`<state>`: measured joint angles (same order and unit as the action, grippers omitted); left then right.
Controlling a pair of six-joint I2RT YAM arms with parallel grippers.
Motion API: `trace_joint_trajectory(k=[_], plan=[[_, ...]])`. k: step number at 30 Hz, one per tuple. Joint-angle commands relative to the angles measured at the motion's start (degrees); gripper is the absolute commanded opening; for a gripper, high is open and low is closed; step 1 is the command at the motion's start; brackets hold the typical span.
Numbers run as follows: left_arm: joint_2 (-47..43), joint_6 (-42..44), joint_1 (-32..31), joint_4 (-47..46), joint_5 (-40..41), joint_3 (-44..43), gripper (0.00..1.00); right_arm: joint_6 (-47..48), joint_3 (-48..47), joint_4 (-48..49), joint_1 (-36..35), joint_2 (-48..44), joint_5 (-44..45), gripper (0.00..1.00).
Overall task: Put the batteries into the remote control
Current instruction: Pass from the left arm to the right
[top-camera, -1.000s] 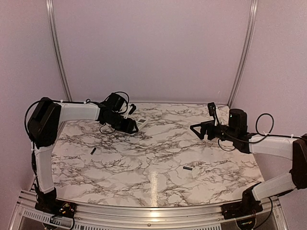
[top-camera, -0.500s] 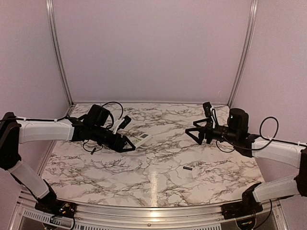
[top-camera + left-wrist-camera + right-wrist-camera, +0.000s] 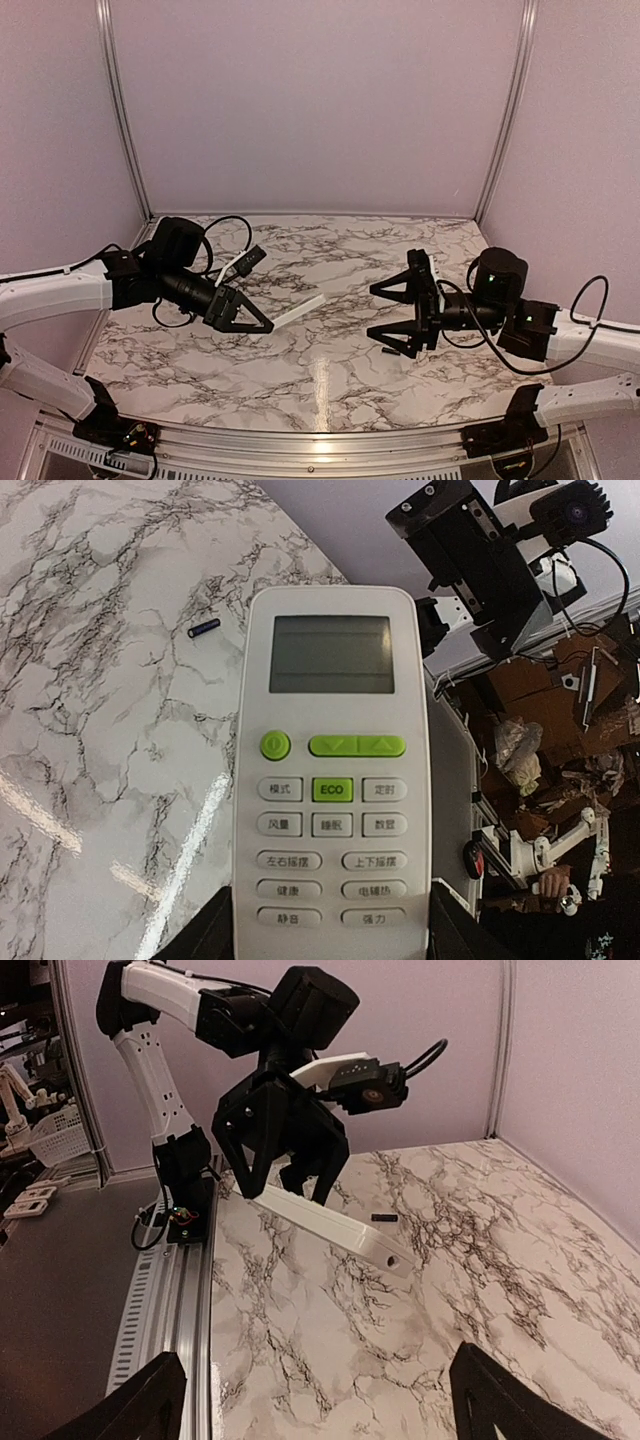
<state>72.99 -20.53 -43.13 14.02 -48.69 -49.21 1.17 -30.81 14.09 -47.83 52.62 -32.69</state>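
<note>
The white remote control (image 3: 330, 780) is held by its lower end in my left gripper (image 3: 332, 932), button face toward the left wrist camera. From above, the left gripper (image 3: 255, 318) holds the remote control (image 3: 300, 310) out over the table's middle. It slants toward my right gripper (image 3: 392, 315). The right gripper (image 3: 320, 1400) stands open and empty, facing the plain back of the remote control (image 3: 335, 1225) with a gap between. One black battery (image 3: 204, 628) lies on the marble beyond the remote. Another battery (image 3: 384, 1218) lies past the remote's tip. I can make out only one from above.
The marble table (image 3: 320, 250) is enclosed by purple walls at the back and sides. An aluminium rail (image 3: 165, 1280) runs along its near edge beside the left arm's base (image 3: 180, 1175). The right arm's body (image 3: 470, 560) rises beyond the remote.
My left arm has swung from the back left toward the middle, carrying the remote. My right arm has come up and nearer, turning its open jaws toward the remote.
</note>
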Motion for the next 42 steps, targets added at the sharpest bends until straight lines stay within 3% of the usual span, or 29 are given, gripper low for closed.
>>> trace_joint_trajectory(k=[1, 11, 14, 21, 28, 32, 42], plan=[[-3.6, -1.0, -1.5, 4.7, -9.4, 0.9, 0.25, 6.2, -6.3, -10.3, -6.8, 2.0, 8.0, 0.89], [-4.7, -2.6, -10.4, 3.9, -13.3, 2.7, 0.24, 14.5, -14.0, -20.6, -15.7, 7.4, 11.7, 0.85], [-4.9, -5.3, -12.4, 0.5, -14.9, 4.3, 0.24, 15.8, -17.1, -23.9, -18.3, 8.8, 10.3, 0.78], [-6.2, -11.6, -14.1, -8.3, -15.7, 6.8, 0.24, 16.6, -22.3, -30.9, -26.4, 11.0, 10.9, 0.76], [-5.5, -13.9, -14.8, -11.8, -16.3, 7.4, 0.24, 16.8, -22.8, -30.8, -28.4, 12.4, 12.6, 0.74], [-4.9, -16.6, -15.8, -16.2, -16.9, 7.9, 0.24, 17.5, -22.4, -30.0, -28.5, 13.2, 14.9, 0.68], [-2.5, -18.5, -16.2, -19.5, -18.6, 7.9, 0.24, 17.5, -23.8, -29.5, -29.7, 14.6, 14.6, 0.43]])
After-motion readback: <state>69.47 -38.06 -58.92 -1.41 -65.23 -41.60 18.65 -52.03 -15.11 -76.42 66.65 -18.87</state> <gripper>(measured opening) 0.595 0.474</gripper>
